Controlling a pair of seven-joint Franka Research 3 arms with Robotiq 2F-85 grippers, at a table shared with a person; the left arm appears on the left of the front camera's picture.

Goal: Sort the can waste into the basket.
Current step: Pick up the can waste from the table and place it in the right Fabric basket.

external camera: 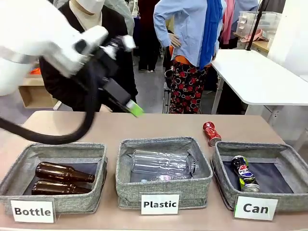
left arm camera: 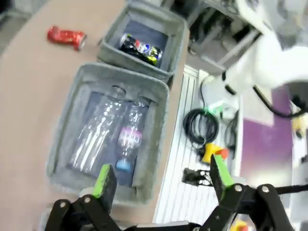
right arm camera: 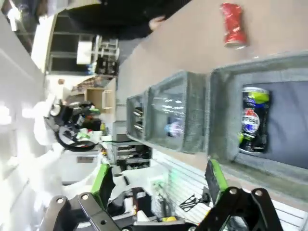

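- Left hand (left arm camera: 161, 178), its front-view outline blurred, and right hand (right arm camera: 160, 179) are both gaping wide, empty.
- Shiny red crushed can (external camera: 211, 133) is lying on the surface (external camera: 144, 127), right of centre.
- Black-and-blue crushed can (external camera: 244, 173) is sitting in the grey woven "Can" basket (external camera: 288, 199), lower right.

glossy crushed red metal can (external camera: 211, 133), rough grey woven-cloth basket (external camera: 288, 200), smooth matt brown tabletop (external camera: 159, 126)

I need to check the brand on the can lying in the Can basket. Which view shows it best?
The right wrist view: the Pepsi can lies large and unobstructed in the Can basket, logo readable. The front view shows the can smaller, logo partly visible. The left wrist view shows the can small and blurred.
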